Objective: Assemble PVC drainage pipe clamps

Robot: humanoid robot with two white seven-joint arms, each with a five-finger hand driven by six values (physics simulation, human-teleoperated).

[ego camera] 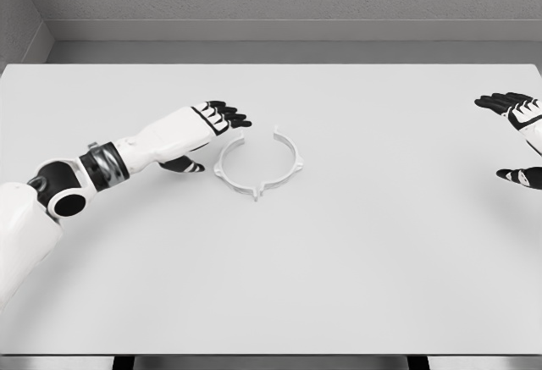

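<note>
Clamp position: white PVC pipe clamp point(258, 165) lies flat near the middle of the worktop point(356, 251), a thin ring with a gap at its far side and small lugs on its outer rim

Clamp state: reads as two curved halves meeting at the near lug, far ends apart; whether they are latched at the near joint cannot be told from the head view

Left hand: left hand point(206, 132) just left of the ring, fingers extended and relaxed, grasping nothing; fingertips point(237, 119) close to the ring's far-left end, contact uncertain (too fine to resolve); thumb hangs below the palm

Right hand: right hand point(518, 137) at the right edge of the view, well apart from the clamp, partly cut off; fingers spread, empty

Handling, judged: light, thin-walled plastic; stiff enough to hold its curve but likely to flex at the open ends; smooth, so it may skate across the worktop if pushed instead of pinched

Grip point, judged: pinch across the band near a lug on the left arc, thumb outside and fingers inside; avoid the free ends, which would spring

Risk, judged: low profile on a flat surface makes getting a fingertip under the rim hard

Surface: plain pale grey, matte, flat, nothing else resting on it

Room: grey textured wall behind, a corner visible at upper left; even lighting, soft shadows
</note>
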